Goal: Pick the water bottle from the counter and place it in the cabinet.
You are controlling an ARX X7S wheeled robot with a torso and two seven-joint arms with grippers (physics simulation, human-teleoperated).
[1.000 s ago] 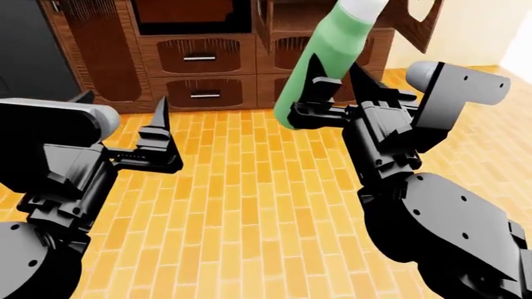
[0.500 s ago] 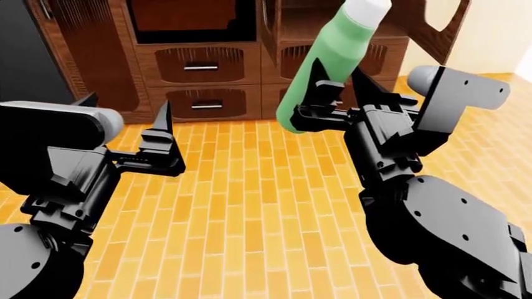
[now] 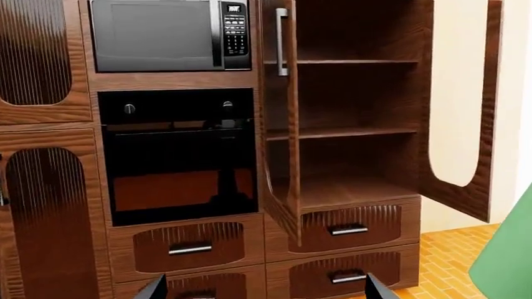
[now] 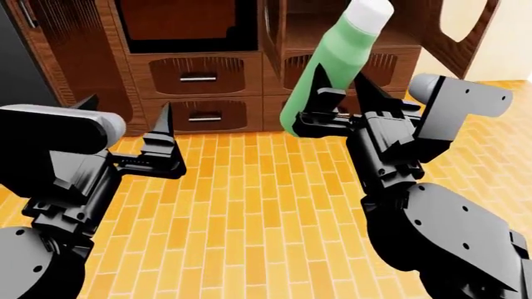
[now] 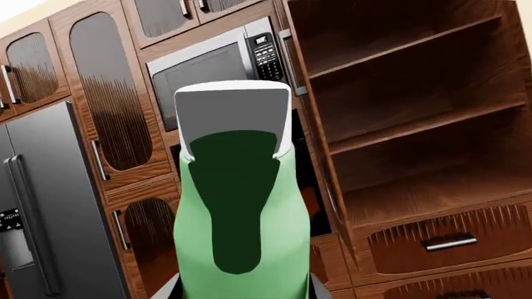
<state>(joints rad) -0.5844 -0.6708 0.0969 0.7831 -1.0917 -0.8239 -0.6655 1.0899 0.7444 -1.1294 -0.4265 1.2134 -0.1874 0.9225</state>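
My right gripper (image 4: 337, 106) is shut on the green water bottle (image 4: 328, 68), gripping its lower body and holding it tilted above the brick floor, white cap (image 4: 368, 10) up toward the cabinet. In the right wrist view the bottle (image 5: 241, 249) fills the middle. The dark wood cabinet (image 4: 332, 31) stands ahead with its door open; its empty shelves (image 3: 349, 131) show in the left wrist view and in the right wrist view (image 5: 415, 124). My left gripper (image 4: 124, 128) is open and empty, facing the drawers. The counter is out of view.
A microwave (image 3: 166, 34) sits above a black built-in oven (image 3: 179, 156) left of the open shelves. Drawers with silver handles (image 4: 198, 78) run below. The open cabinet door (image 3: 465, 124) swings out at the right. A dark fridge (image 5: 42, 205) stands at far left. The floor is orange brick (image 4: 249, 212).
The cabinet and drawers have shifted lower and appear nearer in the head view, as the robot closes in. The bottle stays gripped, its cap still cut off at the top of the head view.
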